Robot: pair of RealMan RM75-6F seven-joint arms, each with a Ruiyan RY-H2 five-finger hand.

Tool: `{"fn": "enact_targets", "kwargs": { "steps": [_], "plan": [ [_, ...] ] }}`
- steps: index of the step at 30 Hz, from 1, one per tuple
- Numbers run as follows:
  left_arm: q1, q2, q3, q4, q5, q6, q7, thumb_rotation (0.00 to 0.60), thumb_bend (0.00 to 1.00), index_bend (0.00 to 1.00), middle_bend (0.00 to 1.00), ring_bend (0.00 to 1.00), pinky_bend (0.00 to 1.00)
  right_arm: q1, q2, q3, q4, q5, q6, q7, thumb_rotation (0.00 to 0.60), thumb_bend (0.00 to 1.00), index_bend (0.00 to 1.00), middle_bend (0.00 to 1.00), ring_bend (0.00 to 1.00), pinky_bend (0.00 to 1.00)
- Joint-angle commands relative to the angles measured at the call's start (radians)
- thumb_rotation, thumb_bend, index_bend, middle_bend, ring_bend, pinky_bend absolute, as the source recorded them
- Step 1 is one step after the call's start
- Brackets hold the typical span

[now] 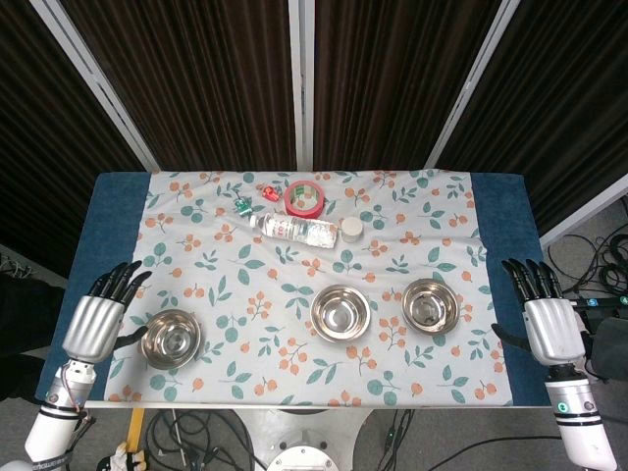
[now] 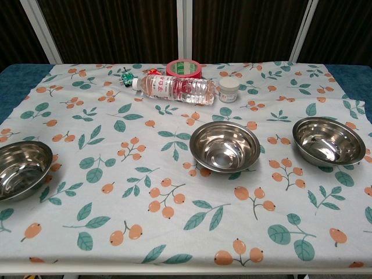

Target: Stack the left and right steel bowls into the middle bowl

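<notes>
Both hands wait at the table edges, fingers spread and empty: left hand (image 1: 96, 324) just beside left bowl (image 1: 171, 339), right hand (image 1: 551, 329) near right bowl (image 1: 430, 305); middle bowl (image 1: 340, 313) is free for stacking.

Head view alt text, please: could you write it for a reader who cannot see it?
Three empty steel bowls sit apart on a floral tablecloth: left bowl, middle bowl, right bowl. Left hand and right hand hover open at the table's sides.

Water bottle (image 2: 177, 89), upper centre, lying on its side: red-and-white label, characters too small to read.
</notes>
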Motion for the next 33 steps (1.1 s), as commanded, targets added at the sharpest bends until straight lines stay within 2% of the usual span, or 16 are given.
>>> {"fn": "enact_targets", "kwargs": {
  "steps": [1,7,10,13,15,17,20,26,33],
  "plan": [
    [0.0,-0.001,0.001,0.003,0.001,-0.001,0.0,0.6,0.08,0.2,0.19,0.12,0.23,-0.001,0.001,0.001,0.0,0.001,0.002,0.001,0.6,0.08,0.07,0.09,0.0,0.0],
    [-0.002,0.0,0.002,0.001,0.003,-0.002,0.0,0.6,0.08,0.2,0.19,0.12,0.23,0.001,0.004,0.001,-0.003,0.003,-0.005,0.0,0.6,0.08,0.07,0.09,0.0,0.0],
    [-0.007,0.004,-0.001,-0.006,0.005,-0.007,0.004,0.6,0.08,0.2,0.19,0.12,0.23,0.002,0.004,0.002,-0.007,0.01,-0.01,-0.013,0.6,0.08,0.07,0.1,0.06,0.04],
    [-0.01,0.007,-0.002,-0.01,0.007,-0.008,0.004,0.6,0.08,0.2,0.19,0.12,0.23,0.005,-0.004,0.0,-0.005,0.013,-0.018,-0.035,0.6,0.08,0.11,0.17,0.3,0.31],
    [-0.009,0.008,0.001,-0.013,0.009,-0.01,0.003,0.6,0.08,0.2,0.19,0.12,0.23,0.009,-0.014,-0.007,0.002,0.021,-0.035,-0.054,0.6,0.08,0.21,0.23,0.51,0.53],
    [-0.008,0.008,0.005,-0.012,0.013,-0.009,0.002,0.6,0.08,0.2,0.19,0.12,0.23,0.014,-0.025,-0.021,0.012,0.036,-0.072,-0.083,0.6,0.09,0.29,0.28,0.65,0.67],
    [-0.007,0.007,0.006,-0.005,0.013,-0.008,-0.005,0.6,0.08,0.2,0.19,0.12,0.23,0.021,-0.042,-0.046,0.02,0.046,-0.12,-0.128,0.6,0.1,0.34,0.33,0.75,0.76],
    [-0.009,0.02,0.014,-0.009,0.012,-0.022,-0.02,0.6,0.08,0.2,0.19,0.12,0.23,0.045,-0.075,-0.074,0.009,0.051,-0.187,-0.219,0.6,0.15,0.38,0.37,0.83,0.81],
    [-0.001,0.022,0.016,0.001,0.013,-0.01,-0.043,0.6,0.08,0.2,0.19,0.12,0.23,0.094,-0.113,-0.062,0.024,0.073,-0.252,-0.317,0.6,0.16,0.38,0.37,0.85,0.82]
  ]
}}
